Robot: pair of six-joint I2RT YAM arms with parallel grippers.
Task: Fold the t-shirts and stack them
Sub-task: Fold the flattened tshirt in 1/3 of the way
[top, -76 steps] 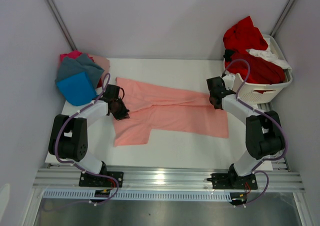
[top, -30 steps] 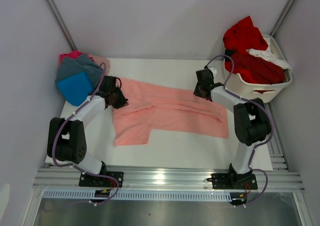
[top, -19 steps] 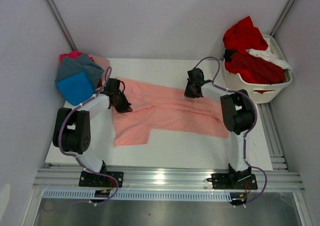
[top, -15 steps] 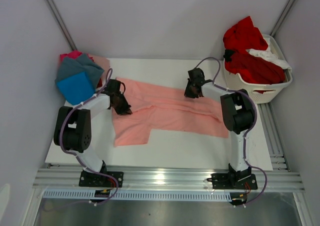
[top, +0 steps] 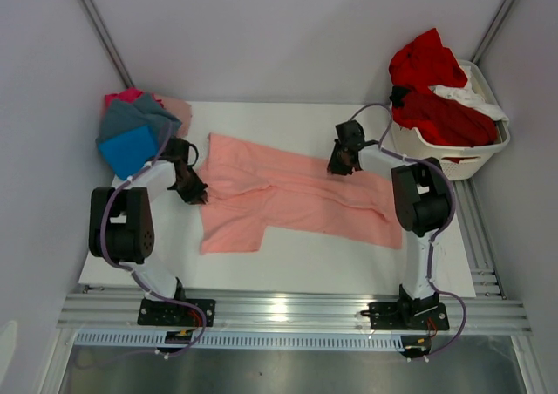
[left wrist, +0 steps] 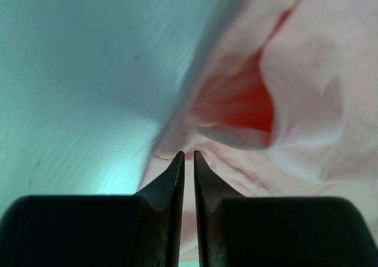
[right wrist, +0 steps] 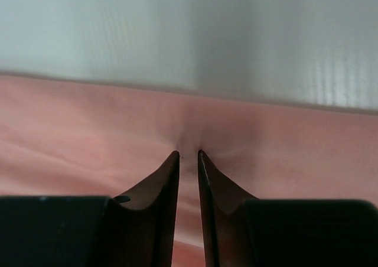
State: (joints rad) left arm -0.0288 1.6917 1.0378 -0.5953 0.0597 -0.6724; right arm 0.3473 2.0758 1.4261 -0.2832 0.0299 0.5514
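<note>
1. The left gripper (left wrist: 189, 155) is seen with only a narrow slit between its fingers. Its tips are set against the left edge of the salmon-pink t-shirt (top: 288, 198), beside a raised fold of the cloth.
2. The right gripper (right wrist: 188, 153) is parted slightly wider, though still narrowly. Its tips are pressed onto the shirt just inside its far edge, where the cloth is drawn into a small pucker.
3. The shirt is spread lengthwise across the middle of the table (top: 331, 259), between the two arms, with one flap hanging toward the near edge at the left.
4. Folded shirts are piled at the far left corner: a bright blue one (top: 133, 154) in front and a grey one (top: 131, 119) on top.
5. Red shirts (top: 436, 98) are heaped in the white basket (top: 449, 160) at the far right.
6. Against half a second ago, the left gripper has been shifted outward to the shirt's left border and the right gripper slightly toward the basket. Both pairs of fingers, closed a second ago, have been eased apart.
</note>
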